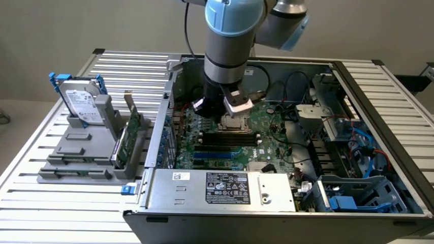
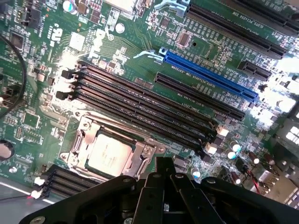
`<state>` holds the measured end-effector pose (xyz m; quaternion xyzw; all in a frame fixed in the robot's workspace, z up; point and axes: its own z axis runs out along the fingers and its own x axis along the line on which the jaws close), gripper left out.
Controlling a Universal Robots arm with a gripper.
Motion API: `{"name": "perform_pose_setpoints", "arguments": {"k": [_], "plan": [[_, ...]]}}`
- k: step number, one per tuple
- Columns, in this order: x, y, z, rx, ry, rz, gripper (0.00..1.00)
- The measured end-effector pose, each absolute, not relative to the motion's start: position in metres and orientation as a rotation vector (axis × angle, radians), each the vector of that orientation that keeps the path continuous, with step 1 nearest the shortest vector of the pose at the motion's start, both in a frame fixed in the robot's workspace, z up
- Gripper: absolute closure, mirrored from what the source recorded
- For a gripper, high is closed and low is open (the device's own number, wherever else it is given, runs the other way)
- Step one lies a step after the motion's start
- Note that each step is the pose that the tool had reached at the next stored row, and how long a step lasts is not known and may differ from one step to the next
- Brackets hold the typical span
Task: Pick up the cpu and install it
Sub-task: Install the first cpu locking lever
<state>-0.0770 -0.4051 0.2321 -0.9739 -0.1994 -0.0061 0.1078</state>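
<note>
One arm works inside the open computer case (image 1: 379,152). Its gripper (image 2: 164,173) is fully closed; in the wrist view the dark fingers (image 2: 164,170) meet with nothing between them, and no object is carried. The fingertips hang just above the motherboard (image 2: 140,42), apart from its surface, right beside the socket (image 2: 112,151). The cpu (image 2: 108,156) lies flat inside that socket's metal frame, its pale silver top showing, seated square within the frame and near the closed fingertips but not touched by them. Beyond the socket run four black memory slots (image 2: 140,105), side by side, then a shorter black expansion slot (image 2: 198,95), then the blue expansion slot (image 2: 210,77), with longer black slots farther on. In the exterior view the gripper (image 1: 227,109) sits low over the middle of the board, above the socket (image 1: 235,123), with the arm (image 1: 227,46) coming down from above. Nearest that camera is the power supply (image 1: 224,189) with its black label. On the exterior view's left, outside the case on the slatted table (image 1: 40,168), a grey holder (image 1: 85,152) carries a green card (image 1: 125,137) standing on edge, and behind it a hard drive (image 1: 80,104) in blue brackets stands upright.
</note>
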Motion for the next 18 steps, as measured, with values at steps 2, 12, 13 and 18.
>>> {"name": "perform_pose_setpoints", "arguments": {"k": [2,12,13,18], "plan": [[-0.076,-0.405,0.241,-2.867,-0.582,-0.018,0.89],[-0.076,-0.405,0.263,-2.835,-0.744,0.002,0.89],[-0.076,-0.405,0.263,-2.828,-0.770,0.005,0.89],[-0.076,-0.405,0.263,-2.790,-0.898,0.019,0.89]]}}
